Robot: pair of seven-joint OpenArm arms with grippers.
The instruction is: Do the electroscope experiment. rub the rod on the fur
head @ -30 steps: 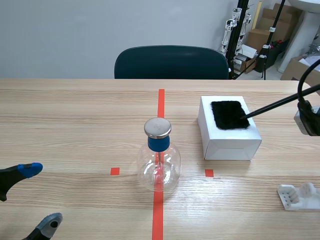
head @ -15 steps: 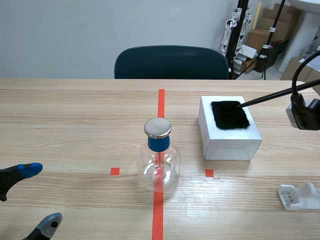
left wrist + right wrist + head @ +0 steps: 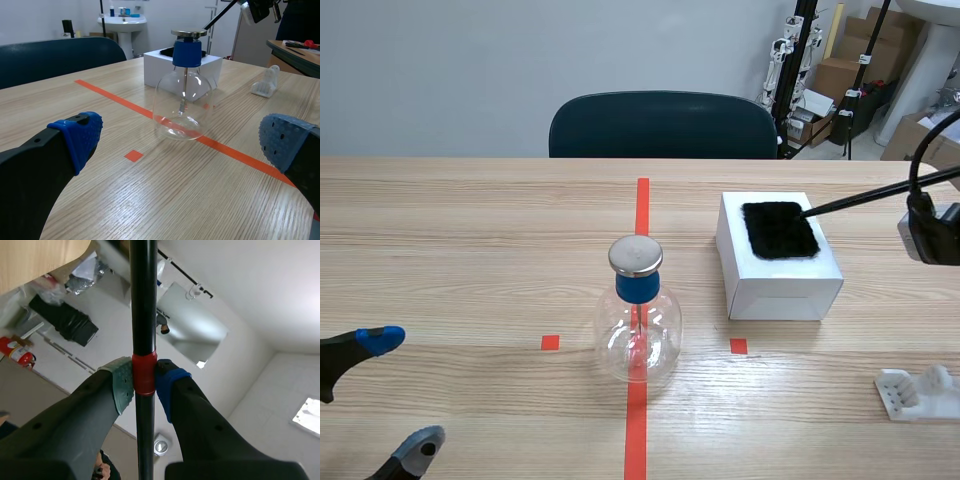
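Note:
A black patch of fur point(image 3: 779, 229) lies on top of a white box point(image 3: 780, 275) right of the table's middle. A thin black rod point(image 3: 865, 198) slants in from the right, its tip touching the fur's far right corner. My right gripper point(image 3: 144, 381) is shut on the rod point(image 3: 143, 300) at its red band; in the scene view only part of that arm point(image 3: 930, 230) shows at the right edge. The glass electroscope flask point(image 3: 638, 318) with blue neck and metal cap stands on the red centre line. Low at the left, my left gripper point(image 3: 382, 392) is open and holds nothing, with the flask point(image 3: 183, 95) ahead of it.
A white plastic stand point(image 3: 918, 392) lies at the table's front right. A dark chair point(image 3: 663, 125) stands behind the far edge. Cardboard boxes and tripods stand beyond the table at the back right.
The rod's tip slid from the near right edge of the fur to its far right corner, then began sliding back. The left arm has not moved.

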